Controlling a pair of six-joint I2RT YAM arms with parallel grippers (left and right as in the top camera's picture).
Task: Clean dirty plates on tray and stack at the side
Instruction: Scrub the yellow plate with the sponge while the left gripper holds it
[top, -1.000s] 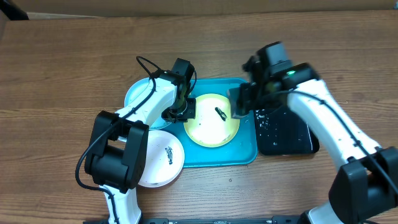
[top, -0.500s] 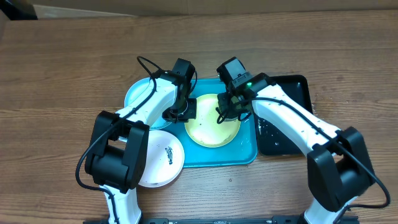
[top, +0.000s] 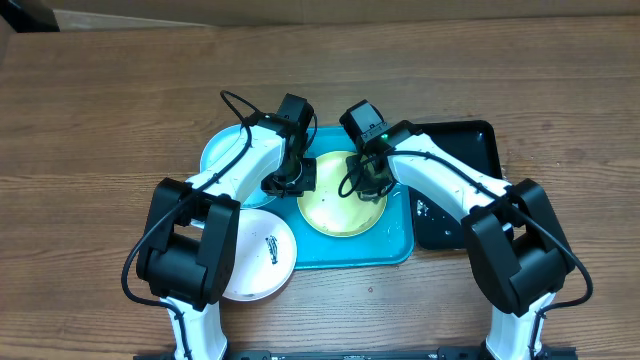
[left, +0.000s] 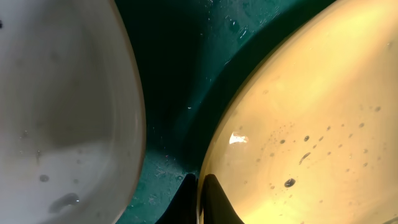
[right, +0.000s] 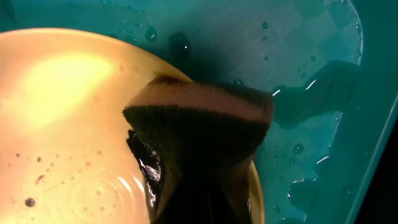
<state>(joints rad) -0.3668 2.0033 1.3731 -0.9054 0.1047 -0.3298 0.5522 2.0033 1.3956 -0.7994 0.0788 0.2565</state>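
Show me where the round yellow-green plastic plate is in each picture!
Overhead: the round yellow-green plastic plate sits in the middle of the picture.
Left wrist: the plate fills the right side.
Right wrist: the plate fills the left side, partly under a dark brown sponge.
Shared landmark: the rectangular turquoise plastic tray under it.

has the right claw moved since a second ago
yes, the right claw with its sponge went left, from the right edge of the turquoise tray onto the yellow-green plate
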